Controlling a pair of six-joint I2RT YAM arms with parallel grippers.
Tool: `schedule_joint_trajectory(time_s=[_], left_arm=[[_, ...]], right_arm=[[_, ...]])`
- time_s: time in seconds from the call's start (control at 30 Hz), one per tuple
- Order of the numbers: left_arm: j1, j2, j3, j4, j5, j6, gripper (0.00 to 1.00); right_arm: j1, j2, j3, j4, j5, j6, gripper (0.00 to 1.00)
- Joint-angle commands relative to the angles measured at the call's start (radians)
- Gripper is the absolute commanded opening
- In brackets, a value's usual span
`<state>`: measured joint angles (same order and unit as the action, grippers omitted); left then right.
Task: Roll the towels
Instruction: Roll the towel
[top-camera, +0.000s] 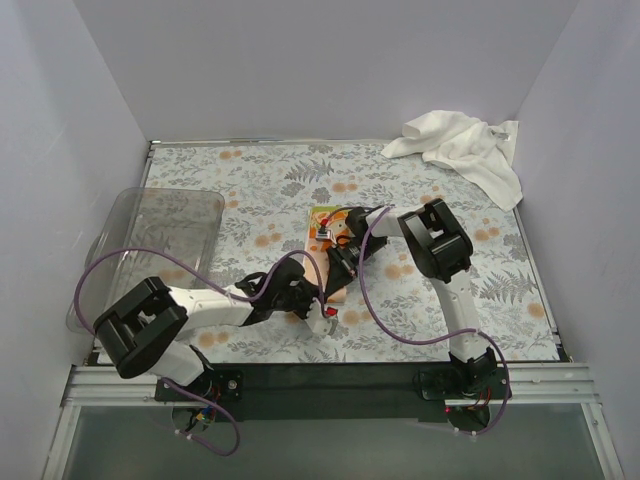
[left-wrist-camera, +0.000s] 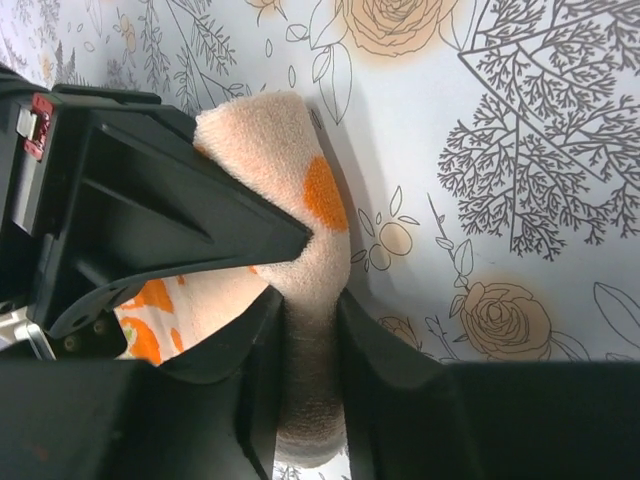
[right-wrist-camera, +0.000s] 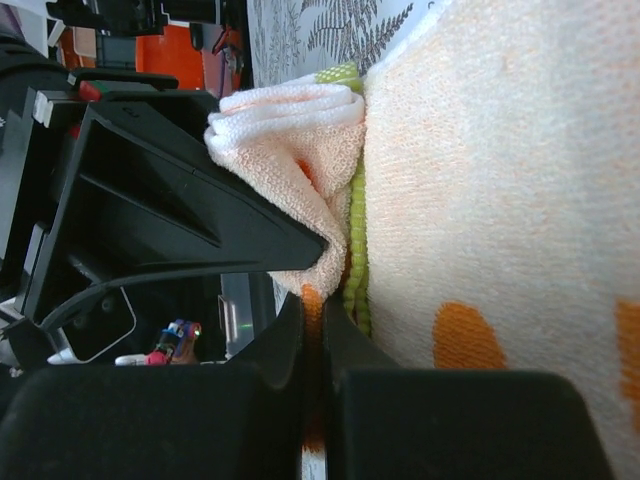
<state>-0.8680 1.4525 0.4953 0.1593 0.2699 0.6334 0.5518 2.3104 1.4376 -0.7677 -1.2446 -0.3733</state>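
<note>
Left tool (left-wrist-camera: 310, 300) is pinching a bunched fold of the small printed cloth (left-wrist-camera: 270, 140), which is lying mid-bench (top-camera: 250, 190). Right tool (right-wrist-camera: 312, 300) is nipping a thin edge of it farther along. Rolling well means both advancing evenly and tightly. Bare covering is lying leftward, while the white towel (top-camera: 460, 145) is sitting crumpled in the far right corner.

small cloth (top-camera: 320, 217): mid-table | white towel (top-camera: 462, 150): far right corner | bin (top-camera: 175, 215): left
</note>
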Motion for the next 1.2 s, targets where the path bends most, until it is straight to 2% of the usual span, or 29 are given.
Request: schedule_joint_trajectory(time_s=[0.0,0.03,0.07,0.13,0.17,0.37,0.43,0.47,0.67,0.9,1.07,1.17], left_arm=[[-0.003,0.0,0.043,-0.197,0.031,-0.041,0.2],[-0.002,-0.003,0.054,-0.225,0.06,-0.052,0.17],[-0.002,0.0,0.066,-0.291,0.081,-0.058,0.13],[0.003,0.018,0.113,-0.361,0.141,-0.08,0.11],[0.007,0.029,0.136,-0.422,0.161,-0.093,0.1],[0.087,0.152,0.317,-0.616,0.32,-0.176,0.08],[0.122,0.207,0.397,-0.667,0.356,-0.185,0.08],[0.135,0.23,0.431,-0.728,0.408,-0.193,0.09],[0.225,0.445,0.691,-1.008,0.543,-0.187,0.14],[0.325,0.725,0.975,-1.296,0.675,-0.155,0.22],[0.382,0.959,1.152,-1.513,0.704,-0.071,0.24],[0.417,1.042,1.23,-1.551,0.712,-0.067,0.26]], right_arm=[[-0.012,0.011,0.015,-0.033,0.095,-0.026,0.03],[-0.019,-0.005,0.018,-0.033,0.111,-0.023,0.18],[-0.041,-0.014,0.021,-0.033,0.123,-0.018,0.26],[-0.067,-0.051,0.036,-0.027,0.166,-0.009,0.36],[-0.097,-0.063,0.044,-0.027,0.178,-0.004,0.44],[-0.196,-0.178,0.104,-0.028,0.286,0.002,0.67],[-0.211,-0.239,0.104,-0.025,0.35,-0.021,0.7],[-0.225,-0.261,0.103,-0.025,0.367,-0.029,0.76],[-0.259,-0.443,0.009,0.014,0.461,-0.064,0.82],[-0.233,-0.66,-0.184,0.119,0.525,-0.094,0.83],[-0.097,-0.775,-0.301,0.247,0.635,-0.13,0.84],[0.017,-0.812,-0.371,0.377,0.76,-0.156,0.84]])
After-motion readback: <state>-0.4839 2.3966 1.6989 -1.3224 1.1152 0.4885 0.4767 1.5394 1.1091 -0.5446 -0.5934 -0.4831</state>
